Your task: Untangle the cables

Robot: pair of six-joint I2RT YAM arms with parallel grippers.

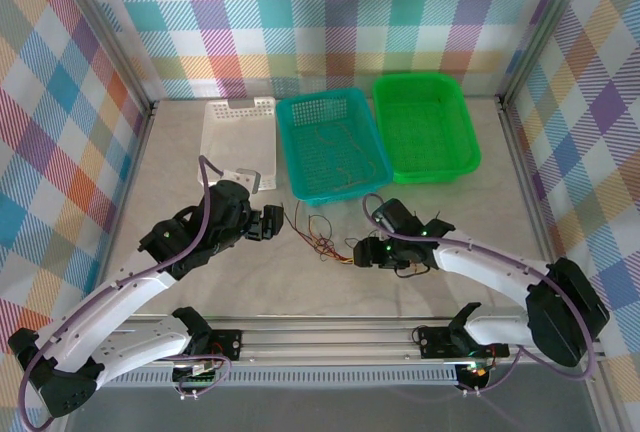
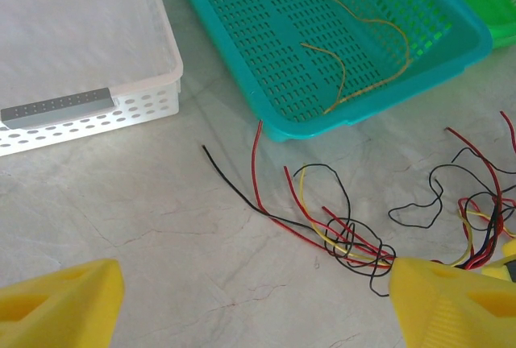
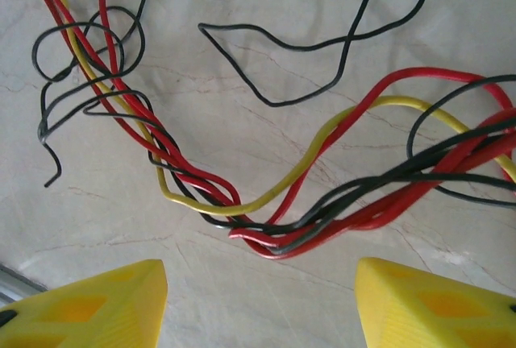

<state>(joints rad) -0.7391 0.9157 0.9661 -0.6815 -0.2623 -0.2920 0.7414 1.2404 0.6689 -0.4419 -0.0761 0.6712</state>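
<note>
Marble-grey table (image 1: 180, 272), teal basket (image 1: 287, 142) at the back, left gripper (image 1: 275, 224) high and right gripper (image 1: 362, 252) low in front of it, each gaping wide and gripping nothing, red-yellow-black cables (image 1: 322, 242) lying tangled on the table between them.

The left arm (image 1: 150, 282) folds out from its base at the near edge of the table (image 1: 180, 172) toward the near left corner. It then reaches forward and inward, placing the left gripper (image 1: 270, 224) left of centre and pointing toward the right edge, its yellow fingers (image 2: 60, 304) set wide apart. The right arm (image 1: 500, 270) folds out toward the near right corner and reaches inward, placing the right gripper (image 1: 360, 252) just right of centre and pointing toward the left edge. Its yellow fingers (image 3: 435, 304) are separated and angled down at the table surface.
</note>
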